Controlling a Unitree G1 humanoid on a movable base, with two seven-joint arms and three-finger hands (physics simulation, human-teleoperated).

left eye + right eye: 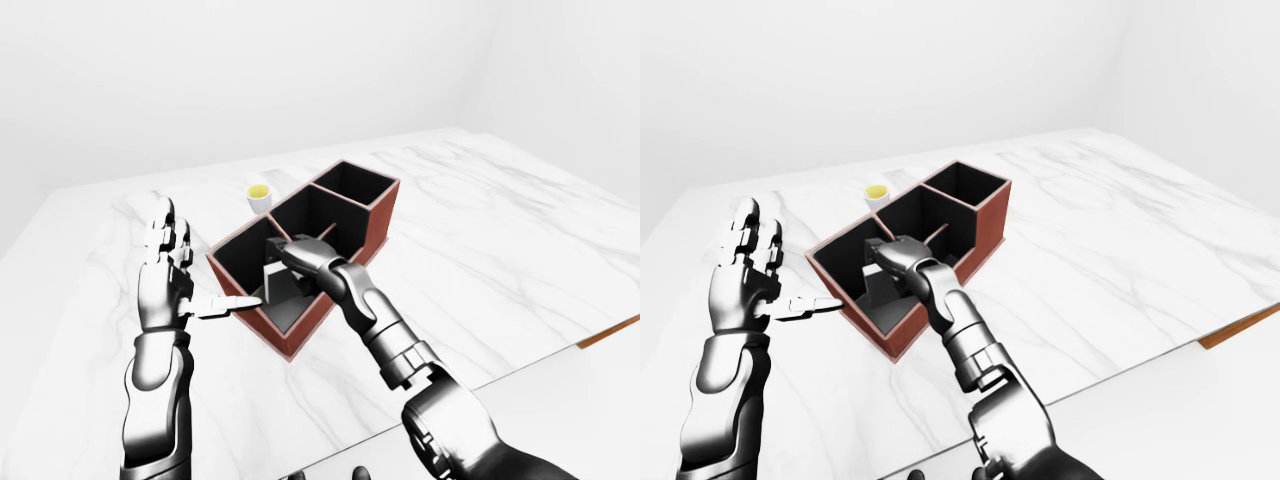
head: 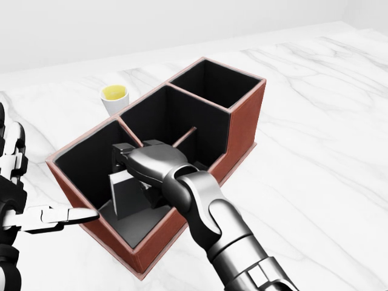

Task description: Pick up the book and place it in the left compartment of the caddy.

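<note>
— Where's your right hand [image 2: 142, 167]?

— Down in the left compartment of the caddy [image 2: 242, 130], fingers closed round the book [image 2: 130, 193], which stands tilted on the compartment floor.

— And your left hand [image 1: 165, 270]?

— Raised beside the caddy at the left-eye view's left, fingers together and upright, thumb pointing at the caddy wall, holding nothing.

— Farther off?

— A white cup [image 2: 113, 97] with yellow contents, just beyond the caddy on the marble table [image 2: 315, 139].

A white marble tabletop [image 1: 480, 230] with grey veining is seen across all 3 views. Behind its top edge, plain white walls [image 1: 250, 70] are shown, evenly and softly lit. At its lower right edge, a strip of brown floor [image 1: 610, 332] is exposed.
</note>
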